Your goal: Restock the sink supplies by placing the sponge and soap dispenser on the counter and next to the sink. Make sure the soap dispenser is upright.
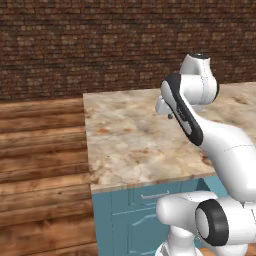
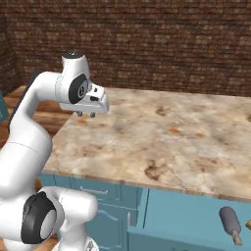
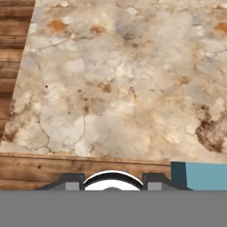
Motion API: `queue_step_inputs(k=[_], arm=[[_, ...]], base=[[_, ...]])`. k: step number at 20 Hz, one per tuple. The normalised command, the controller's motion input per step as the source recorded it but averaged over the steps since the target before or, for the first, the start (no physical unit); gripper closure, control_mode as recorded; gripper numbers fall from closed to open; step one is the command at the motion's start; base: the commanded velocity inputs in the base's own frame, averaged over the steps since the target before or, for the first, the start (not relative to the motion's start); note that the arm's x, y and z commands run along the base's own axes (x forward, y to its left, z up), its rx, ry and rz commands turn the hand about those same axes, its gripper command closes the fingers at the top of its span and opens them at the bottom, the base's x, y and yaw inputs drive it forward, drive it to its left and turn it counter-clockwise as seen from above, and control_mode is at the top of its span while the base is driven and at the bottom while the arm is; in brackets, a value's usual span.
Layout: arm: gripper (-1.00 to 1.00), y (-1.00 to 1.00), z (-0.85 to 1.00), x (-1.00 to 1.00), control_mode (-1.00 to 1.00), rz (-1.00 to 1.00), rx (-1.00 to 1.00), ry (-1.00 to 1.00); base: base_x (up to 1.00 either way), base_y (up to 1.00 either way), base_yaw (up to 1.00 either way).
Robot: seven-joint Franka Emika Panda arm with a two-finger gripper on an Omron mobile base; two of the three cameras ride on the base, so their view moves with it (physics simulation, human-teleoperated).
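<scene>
The soap dispenser (image 2: 229, 223), a small grey-blue bottle, lies on its side at the lower right of the right base view, down in front of the teal cabinets and below the counter's edge. A sliver of the tan sponge (image 2: 248, 224) shows just right of it at the frame's edge. The beige marbled counter (image 2: 166, 137) (image 1: 130, 140) (image 3: 115, 88) is bare. My gripper (image 2: 86, 114) (image 3: 113, 179) hangs open above the counter's near left corner, fingers pointing down, nothing between them. The sink is out of view.
Teal cabinet fronts and a drawer with a metal handle (image 1: 154, 195) run below the counter. A teal drawer front (image 2: 186, 215) stands out near the bottle. A brick wall (image 1: 100, 40) backs the counter; wooden floor (image 1: 40, 160) lies to its left.
</scene>
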Motion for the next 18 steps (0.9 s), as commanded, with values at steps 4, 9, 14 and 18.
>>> queue_step_inputs(k=[4,9,14,18], arm=[[-1.00,0.00,0.00,-0.01,1.00,0.00,0.00,0.00],[-1.00,0.00,0.00,0.00,1.00,0.00,0.00,0.00],[-1.00,0.00,0.00,0.00,1.00,0.00,0.00,0.00],[-1.00,0.00,0.00,0.00,1.00,0.00,0.00,0.00]], base=[[-0.67,-0.02,0.00],[-0.59,-0.36,-0.01],[0.00,-0.99,0.00],[0.00,-1.00,0.02]])
